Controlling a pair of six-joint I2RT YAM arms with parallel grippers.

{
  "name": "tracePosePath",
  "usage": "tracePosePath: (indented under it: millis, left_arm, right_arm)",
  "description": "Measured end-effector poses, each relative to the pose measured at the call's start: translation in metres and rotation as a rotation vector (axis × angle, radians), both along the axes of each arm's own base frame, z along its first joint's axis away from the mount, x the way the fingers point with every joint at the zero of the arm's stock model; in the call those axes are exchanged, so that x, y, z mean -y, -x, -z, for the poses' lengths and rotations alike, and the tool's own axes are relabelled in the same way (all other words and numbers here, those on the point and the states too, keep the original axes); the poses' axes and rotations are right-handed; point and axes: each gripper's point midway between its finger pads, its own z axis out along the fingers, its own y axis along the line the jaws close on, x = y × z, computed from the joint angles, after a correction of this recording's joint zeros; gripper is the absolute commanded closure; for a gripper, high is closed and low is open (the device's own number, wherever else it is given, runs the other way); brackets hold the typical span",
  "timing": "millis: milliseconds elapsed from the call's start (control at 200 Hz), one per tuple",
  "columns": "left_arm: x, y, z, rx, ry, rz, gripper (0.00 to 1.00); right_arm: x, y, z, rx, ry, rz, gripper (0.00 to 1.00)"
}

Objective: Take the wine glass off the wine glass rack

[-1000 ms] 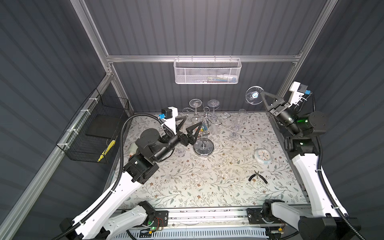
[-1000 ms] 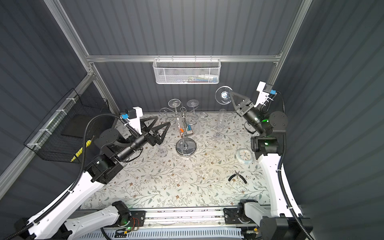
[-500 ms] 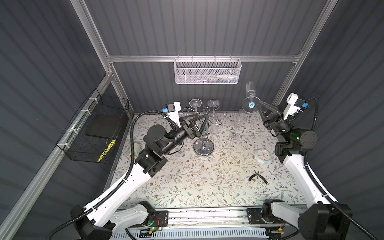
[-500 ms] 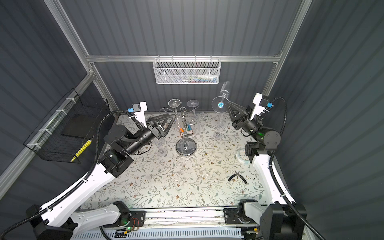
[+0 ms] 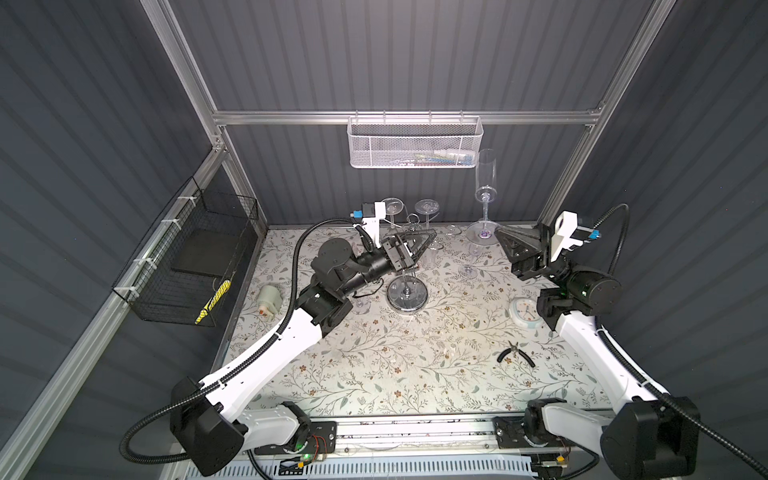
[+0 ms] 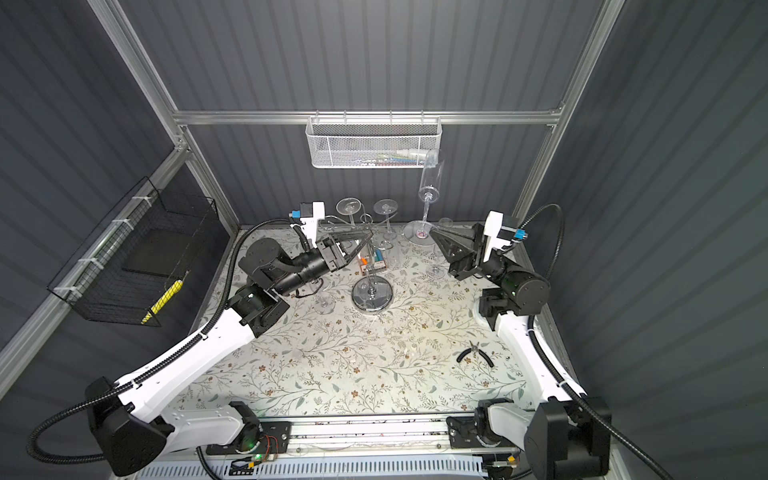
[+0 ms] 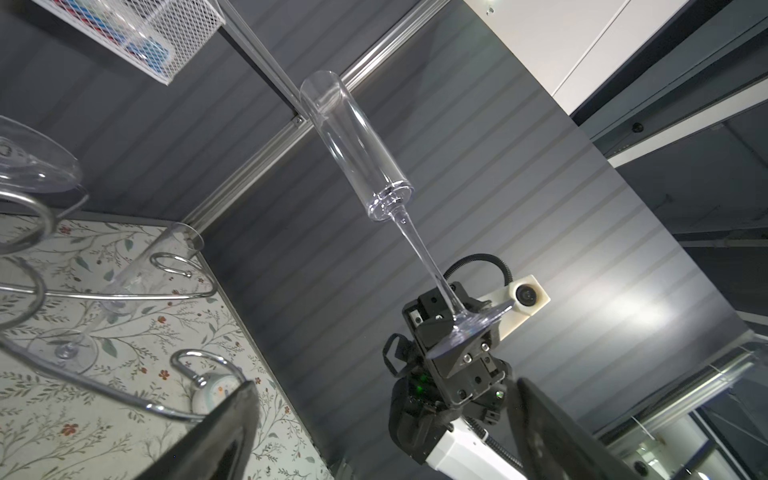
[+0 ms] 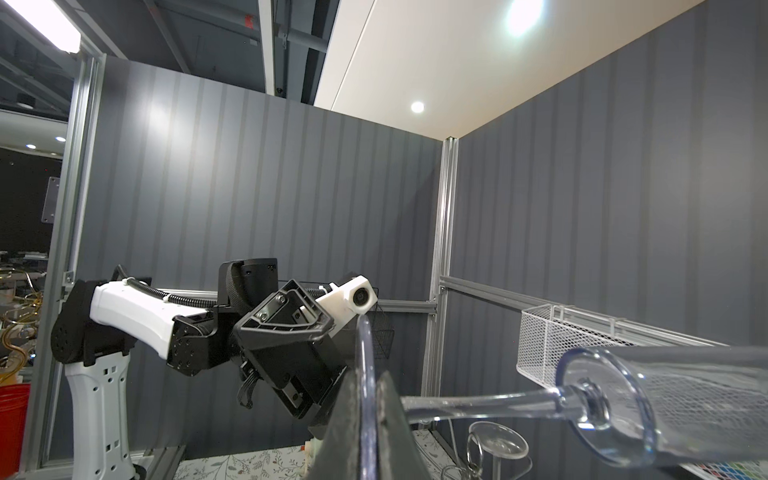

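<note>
A clear flute wine glass (image 5: pixel 486 172) (image 6: pixel 432 174) (image 7: pixel 357 145) (image 8: pixel 685 399) stands upright in the air at the back right, apart from the wine glass rack. My right gripper (image 5: pixel 498 237) (image 6: pixel 434 237) (image 8: pixel 368 390) is shut on the rim of its round foot. The chrome wine glass rack (image 5: pixel 407 295) (image 6: pixel 372 296) (image 7: pixel 124 296) stands mid-table, with two glass feet showing on its scroll arms. My left gripper (image 5: pixel 422 243) (image 6: pixel 359 245) (image 7: pixel 384 384) hangs open beside the rack's top, holding nothing.
Clear glasses stand on the table right (image 5: pixel 469 270) and left (image 5: pixel 361 305) of the rack. Also here: white mesh basket (image 5: pixel 415 143) on the back wall, black wire basket (image 5: pixel 191 257) on the left wall, white clock (image 5: pixel 524 311), pliers (image 5: pixel 515 355), small white bottle (image 5: pixel 270 297).
The right arm has swung the glass from lying sideways to standing upright and dropped its wrist lower. The left gripper has moved back and right to the rack's top, still open.
</note>
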Motion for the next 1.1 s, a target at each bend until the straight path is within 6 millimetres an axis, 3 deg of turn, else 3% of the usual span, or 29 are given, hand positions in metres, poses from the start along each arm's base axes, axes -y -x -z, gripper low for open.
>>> tracePosePath:
  millis: [280,590,765,920,1096]
  left_arm:
    - [0.024,-0.009,0.006,-0.087,0.119,0.161,0.13]
    - [0.034,-0.002,0.008,-0.104,0.153,0.273,0.19]
    - [0.036,0.003,0.01,-0.106,0.146,0.306,0.3]
    - [0.039,0.004,0.012,-0.117,0.15,0.326,0.46]
    - [0.042,0.002,0.015,-0.126,0.154,0.334,0.54]
  right_arm:
    - [-0.029,0.027,0.017,0.147,0.121,-0.094,1.0]
    - [-0.045,0.03,0.034,0.159,0.175,-0.165,1.0]
    - [-0.052,0.031,0.04,0.16,0.188,-0.194,1.0]
    - [-0.058,0.031,0.045,0.158,0.196,-0.213,1.0]
    - [-0.062,0.031,0.048,0.156,0.201,-0.23,1.0]
